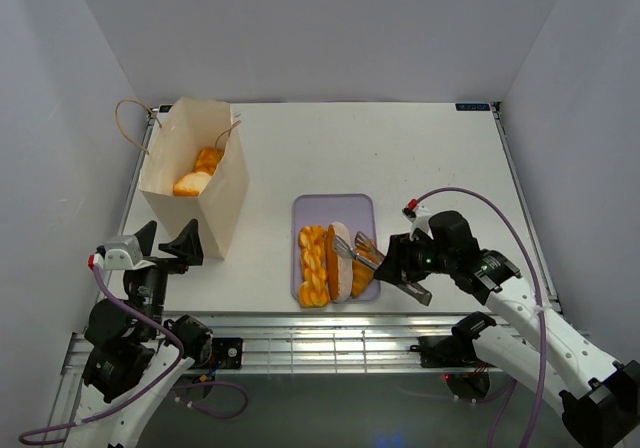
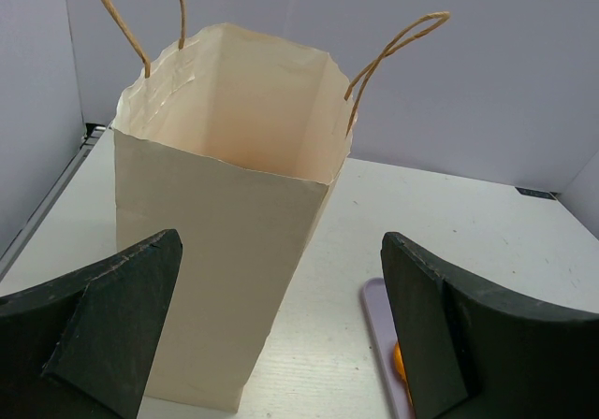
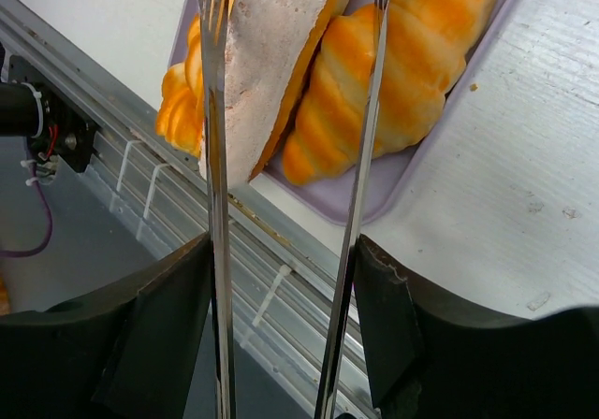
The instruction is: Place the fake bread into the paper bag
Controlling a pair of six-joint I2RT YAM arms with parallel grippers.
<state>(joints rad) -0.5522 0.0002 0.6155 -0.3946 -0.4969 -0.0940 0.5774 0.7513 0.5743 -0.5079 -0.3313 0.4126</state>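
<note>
The paper bag (image 1: 200,183) stands open at the table's left, with two pieces of fake bread (image 1: 200,173) inside. More fake bread lies on the lilac tray (image 1: 335,208): a braided loaf (image 1: 313,265), an oval loaf (image 1: 340,261) tipped on its edge, and a croissant (image 1: 362,278). My right gripper (image 3: 285,316) holds metal tongs (image 3: 213,204). Their spread arms straddle the oval loaf (image 3: 267,54) and part of the croissant (image 3: 393,73). My left gripper (image 2: 281,325) is open and holds nothing, just in front of the bag (image 2: 225,241).
The tray sits close to the table's near edge, with a metal rail (image 1: 320,333) below it. White walls close in the table on three sides. The bag's cord handles (image 2: 393,50) stick up above its rim.
</note>
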